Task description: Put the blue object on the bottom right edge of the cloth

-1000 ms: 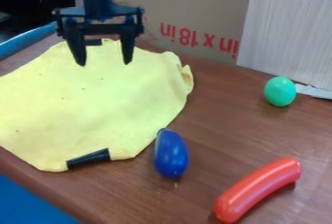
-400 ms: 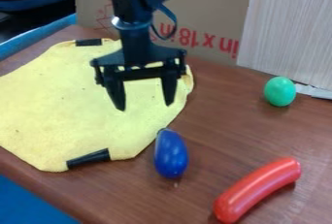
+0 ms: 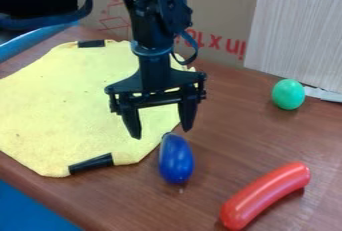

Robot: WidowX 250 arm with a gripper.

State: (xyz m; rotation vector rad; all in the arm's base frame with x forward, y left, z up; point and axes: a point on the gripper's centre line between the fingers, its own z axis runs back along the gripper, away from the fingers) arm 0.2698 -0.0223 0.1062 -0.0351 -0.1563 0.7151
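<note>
My hand [image 3: 160, 132], its fingers spread wide, hangs just beyond the blue object [image 3: 176, 159]. That object lies on the counter [image 3: 220, 150], beside the yellow cloth [image 3: 73, 105].

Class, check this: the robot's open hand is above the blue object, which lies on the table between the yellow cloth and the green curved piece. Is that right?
Not quite: the curved piece is red, not green, as the camera view shows. The rest stands: the open hand is above the blue object, which lies on the table between the yellow cloth and that piece.
</note>
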